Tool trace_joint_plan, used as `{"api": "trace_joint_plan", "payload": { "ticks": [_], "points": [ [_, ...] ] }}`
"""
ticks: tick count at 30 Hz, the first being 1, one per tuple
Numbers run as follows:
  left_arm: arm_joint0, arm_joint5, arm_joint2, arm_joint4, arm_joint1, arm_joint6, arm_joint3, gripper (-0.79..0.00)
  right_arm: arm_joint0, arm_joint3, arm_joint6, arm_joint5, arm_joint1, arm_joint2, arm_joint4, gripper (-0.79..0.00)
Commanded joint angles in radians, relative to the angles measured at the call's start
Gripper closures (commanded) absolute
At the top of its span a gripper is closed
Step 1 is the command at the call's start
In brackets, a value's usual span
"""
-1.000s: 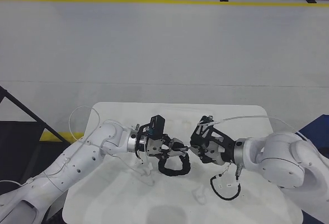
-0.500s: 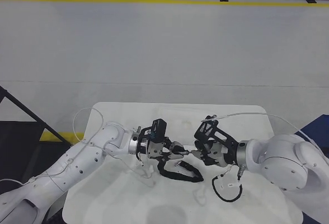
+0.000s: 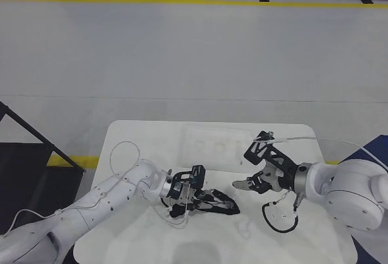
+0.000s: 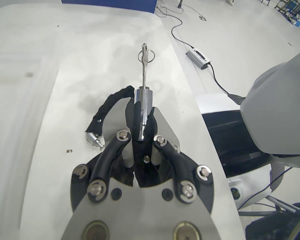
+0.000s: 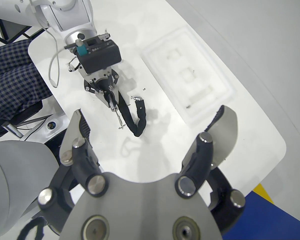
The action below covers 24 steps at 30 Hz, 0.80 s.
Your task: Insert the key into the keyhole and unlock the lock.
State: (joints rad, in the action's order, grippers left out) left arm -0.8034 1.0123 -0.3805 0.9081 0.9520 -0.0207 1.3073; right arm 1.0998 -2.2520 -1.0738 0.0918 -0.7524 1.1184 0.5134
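Right gripper [image 5: 150, 118] backed off, spread empty; left gripper [image 4: 141, 116] clamps the cable lock [image 4: 107, 106], key [image 4: 144, 68] seated, pin end [image 4: 93, 139] free; unlocking seems done, next lay it down

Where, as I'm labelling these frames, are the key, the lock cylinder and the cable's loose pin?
key [image 4: 144, 56]: left wrist view, its flat head.
lock cylinder [image 4: 143, 98]: left wrist view, chrome barrel.
cable's loose pin [image 4: 92, 138]: left wrist view, metal tip.

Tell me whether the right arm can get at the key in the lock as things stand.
Probably yes. The key juts from the lock beyond the left gripper, which is shut on the lock; the right gripper is open, facing it, with no obstacle between them.
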Motion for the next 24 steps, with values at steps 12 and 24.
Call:
{"api": "trace_joint_plan", "payload": {
  "ticks": [12,24],
  "points": [
    [0.058,0.0,0.072,-0.036,0.091,0.004,-0.136,-0.785,0.061,0.052,0.072,0.101,-0.003,-0.003,0.037,-0.785],
    [0.227,0.0,-0.086,-0.026,0.01,0.232,-0.141,-0.785,0.06,0.259,0.41,0.416,-0.015,0.032,0.057,-0.785]
  ]
}}
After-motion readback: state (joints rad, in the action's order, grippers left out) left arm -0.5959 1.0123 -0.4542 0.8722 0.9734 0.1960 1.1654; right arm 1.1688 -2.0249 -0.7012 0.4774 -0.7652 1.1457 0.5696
